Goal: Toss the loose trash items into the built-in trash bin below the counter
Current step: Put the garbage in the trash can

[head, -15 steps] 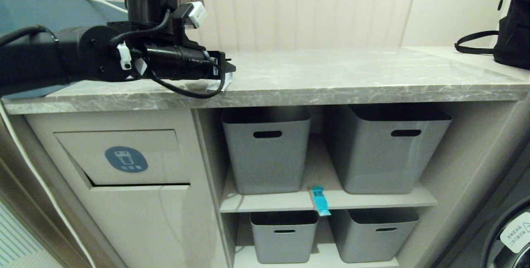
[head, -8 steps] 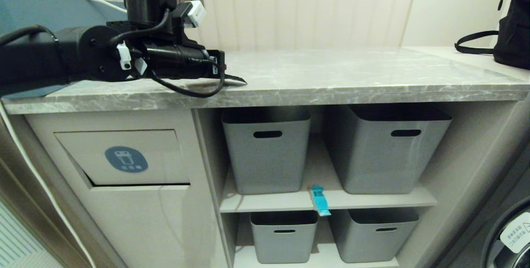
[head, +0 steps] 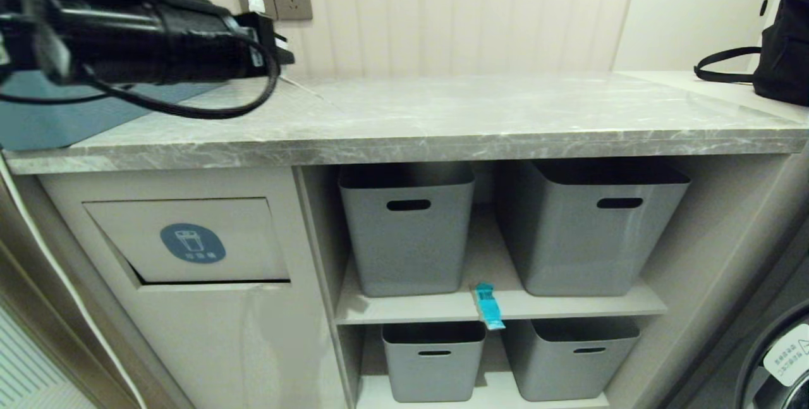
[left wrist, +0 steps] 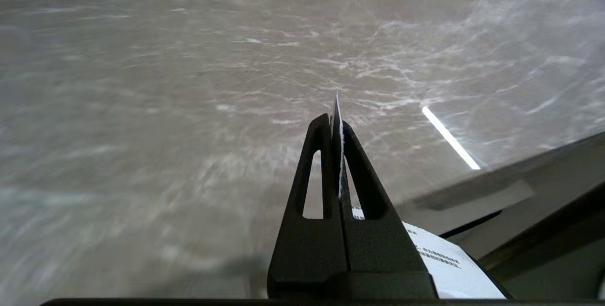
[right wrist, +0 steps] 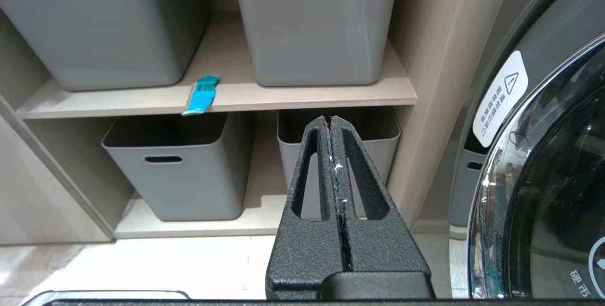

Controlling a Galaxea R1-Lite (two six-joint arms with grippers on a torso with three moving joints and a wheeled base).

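One paper strip [left wrist: 338, 154] edge-on, mostly hidden | left pincer [left wrist: 336, 124] clamped on it | right pincer [right wrist: 329, 121] together

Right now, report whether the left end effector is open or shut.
Shut: the left end effector clamps a white paper strip edge-on above the counter.

The counter [head: 480, 124], across the middle of the head frame, is grey marble with pale veins. Lower left, the built-in trash bin [head: 189, 241] is beige with a blue oval sticker bearing a white bin icon. The baskets [head: 407, 232] at centre are plain grey with dark slot handles, on pale beige shelves. A teal wrapper [head: 487, 306] with a dark barcode lies low at centre. The left gripper [left wrist: 336, 124] is black, pinching white paper [left wrist: 444, 261] with black print. A black bag [head: 780, 36] sits upper right.
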